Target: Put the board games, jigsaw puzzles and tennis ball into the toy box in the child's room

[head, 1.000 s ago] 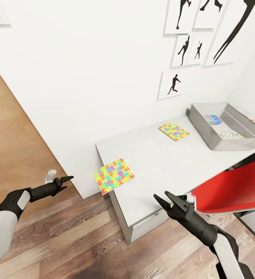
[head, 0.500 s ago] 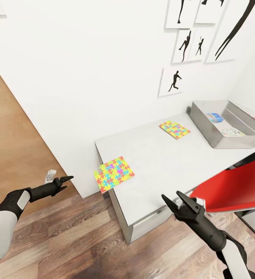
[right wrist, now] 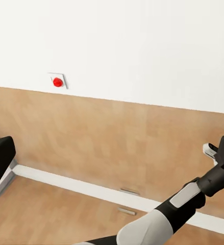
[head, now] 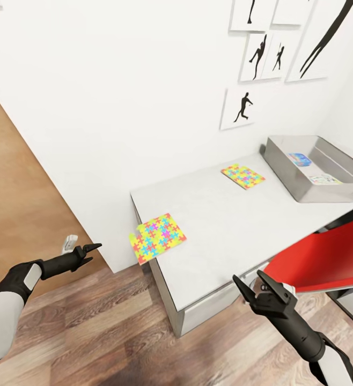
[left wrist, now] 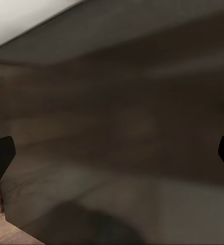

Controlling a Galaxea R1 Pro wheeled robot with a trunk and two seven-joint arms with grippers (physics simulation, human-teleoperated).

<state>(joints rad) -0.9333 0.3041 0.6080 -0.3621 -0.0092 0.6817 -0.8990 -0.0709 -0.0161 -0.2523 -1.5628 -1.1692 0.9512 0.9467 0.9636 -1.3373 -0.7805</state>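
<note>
**Right arm dropped lower, view tipped downward**

Since a second ago right gripper (head: 253, 282) sank toward 5 o'clock, fingers apart, empty. Table (head: 219, 225) at centre. Toy box (head: 305, 182) at 3 o'clock on it, blue board game (head: 300, 158) and white-green one (head: 323, 179) inside. Jigsaw puzzles: one (head: 157, 237) overhanging table's left edge, other (head: 243, 176) near toy box. Left gripper (head: 83, 251) at 8 o'clock over the floor, fingers apart, empty.

Looks like a kid's bedroom or playroom in a home: white desk (head: 225, 225) against a plain white wall, colourful jigsaw mats (head: 156, 237) lying on it, and a grey bin (head: 284, 166) with game boxes inside. There's wood-plank flooring (head: 101, 332), a red chair (head: 326, 257) pushed in at the desk, and black silhouette prints of athletes (head: 240, 107) on the wall.
</note>
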